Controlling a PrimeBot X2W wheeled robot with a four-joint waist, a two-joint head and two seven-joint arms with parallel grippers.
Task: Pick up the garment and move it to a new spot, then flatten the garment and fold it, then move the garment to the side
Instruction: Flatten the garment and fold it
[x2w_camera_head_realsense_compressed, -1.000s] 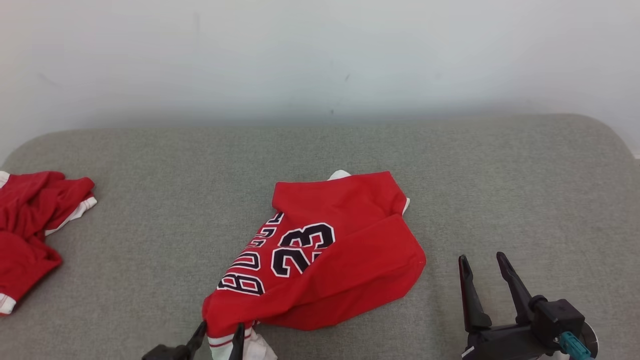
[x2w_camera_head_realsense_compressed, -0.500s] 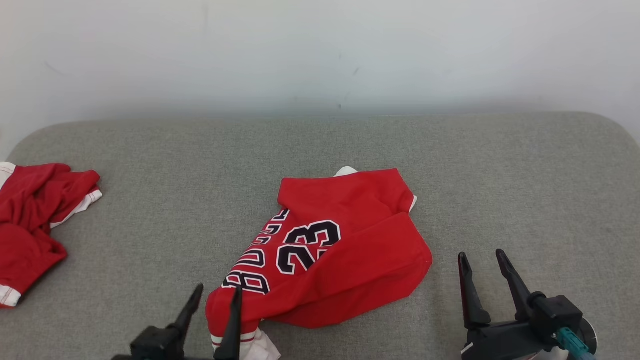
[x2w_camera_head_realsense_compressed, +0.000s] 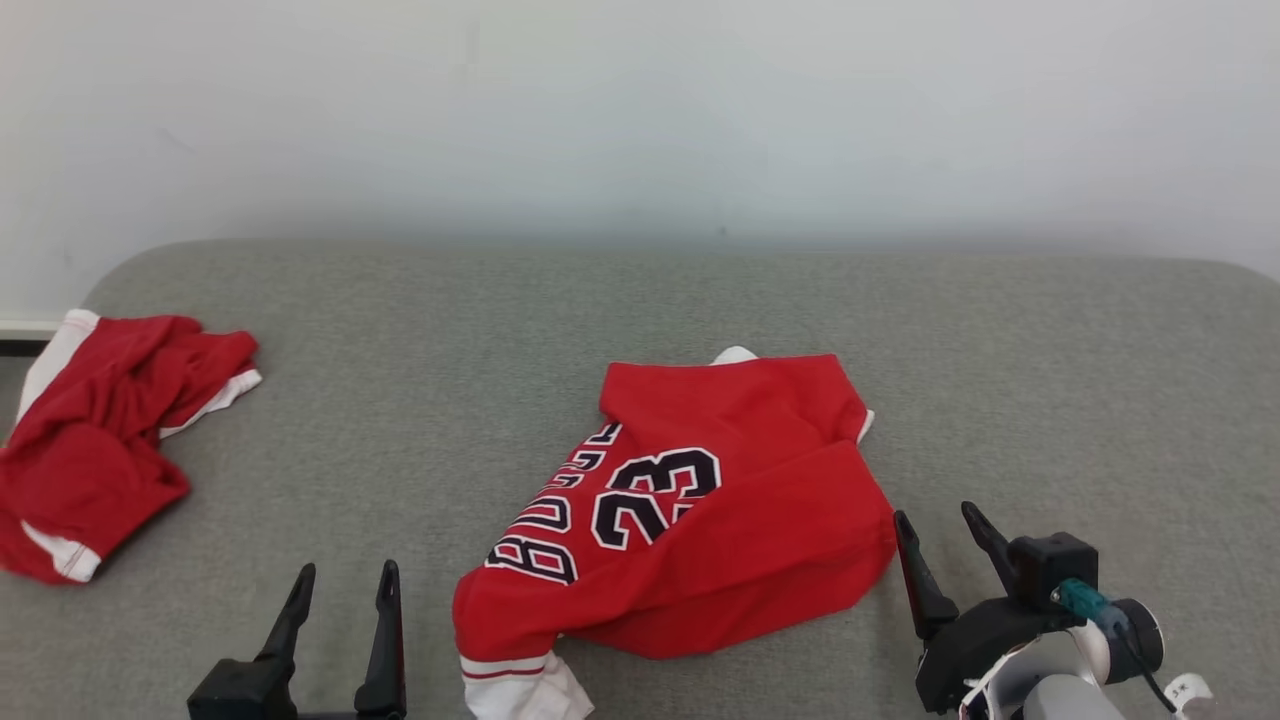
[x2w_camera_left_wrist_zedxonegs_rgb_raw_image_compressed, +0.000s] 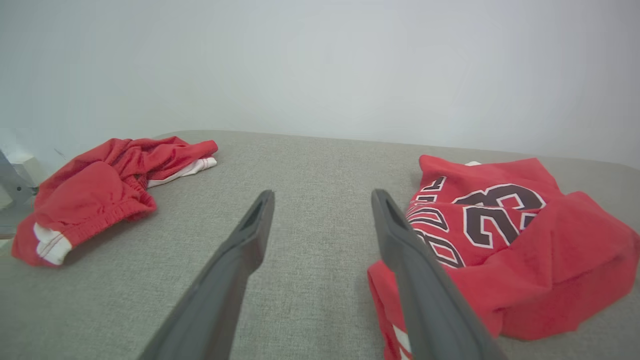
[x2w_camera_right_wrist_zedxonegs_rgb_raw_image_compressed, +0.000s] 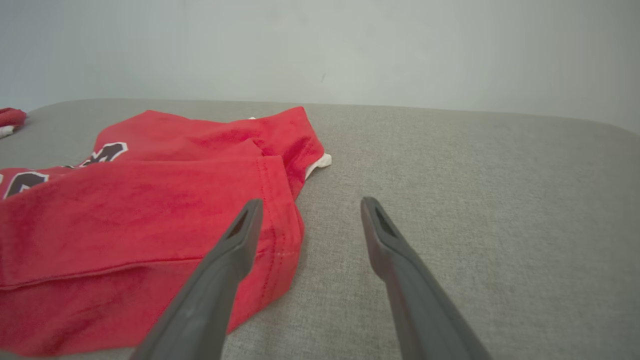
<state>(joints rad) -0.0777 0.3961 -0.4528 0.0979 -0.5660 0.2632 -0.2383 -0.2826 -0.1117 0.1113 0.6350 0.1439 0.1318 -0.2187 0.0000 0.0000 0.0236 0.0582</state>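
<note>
Our jersey (x2w_camera_head_realsense_compressed: 700, 520) lies loosely folded on the grey cushion (x2w_camera_head_realsense_compressed: 420, 340), number face up, near the front edge. Our left gripper (x2w_camera_head_realsense_compressed: 347, 568) hovers just left of it, fingers spread and empty. Our right gripper (x2w_camera_head_realsense_compressed: 935, 512) sits just beside its right edge, also spread, holding nothing. Another red cloth (x2w_camera_head_realsense_compressed: 110, 440) lies well apart at far left.

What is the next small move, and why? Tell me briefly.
Probably ease the right gripper left onto the right corner of the jersey and close: both grippers stand open and empty, the left gripper apart from the cloth, and the jersey lies roughly folded, not yet moved aside.
</note>
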